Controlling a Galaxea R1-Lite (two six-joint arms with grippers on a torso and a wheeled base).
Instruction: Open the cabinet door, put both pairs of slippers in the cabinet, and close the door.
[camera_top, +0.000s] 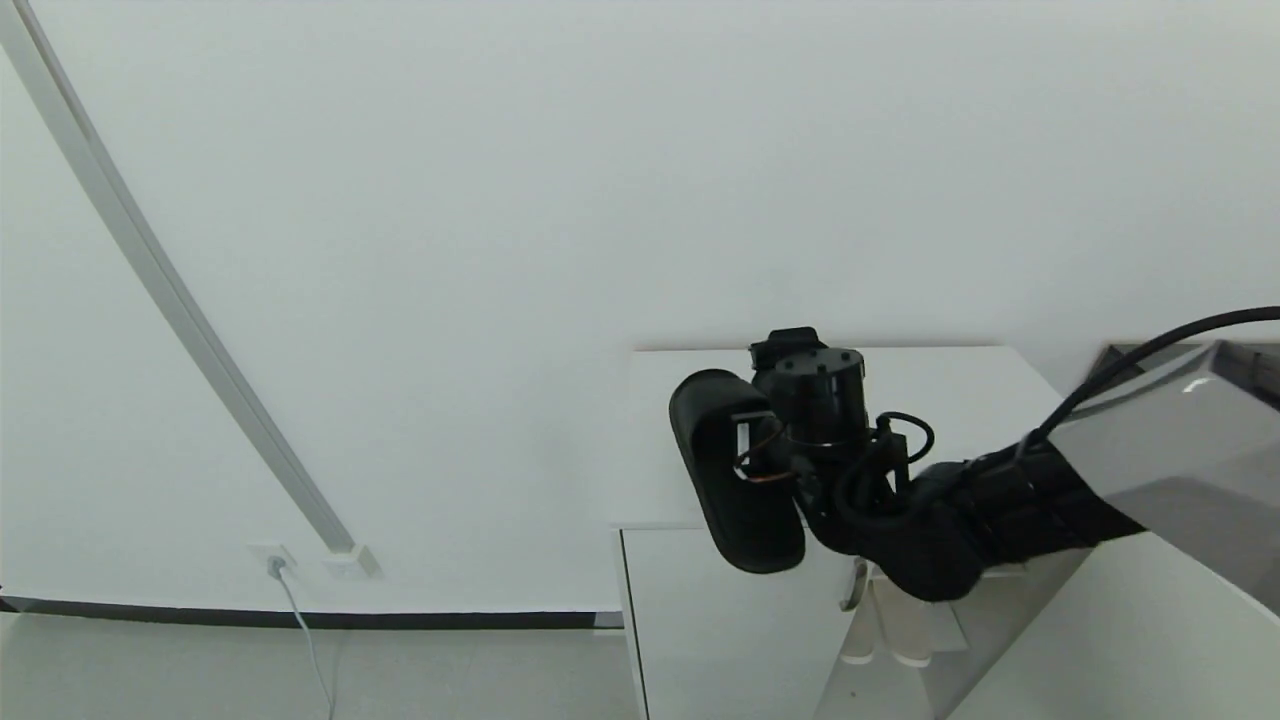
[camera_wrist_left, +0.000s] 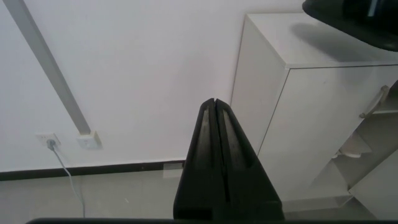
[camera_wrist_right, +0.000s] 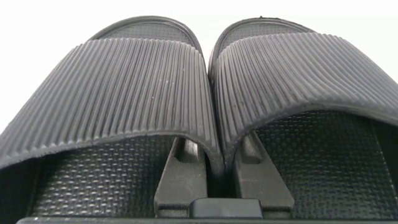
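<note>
A pair of black ribbed slippers (camera_wrist_right: 143, 87) is held side by side in my right gripper (camera_wrist_right: 217, 168). Its fingers (camera_wrist_right: 180, 177) reach under the straps and pinch the two inner edges together. In the head view the black slippers (camera_top: 735, 480) hang soles outward in front of the white cabinet (camera_top: 950, 400), level with its top, and the right gripper (camera_top: 765, 450) sits to their right. The cabinet (camera_wrist_left: 298, 93) has its right door swung open, with a pale slipper-like shape (camera_wrist_left: 354, 146) on a shelf inside. My left gripper (camera_wrist_left: 214, 102) is shut and empty, off to the cabinet's left.
A white wall stands behind the cabinet, with a grey cable duct (camera_top: 160, 280) running down to a socket (camera_top: 272, 562) and a white cord. The open door panel (camera_top: 1130, 640) juts out at lower right. A metal handle (camera_top: 855, 585) sits on the closed left door (camera_top: 720, 640).
</note>
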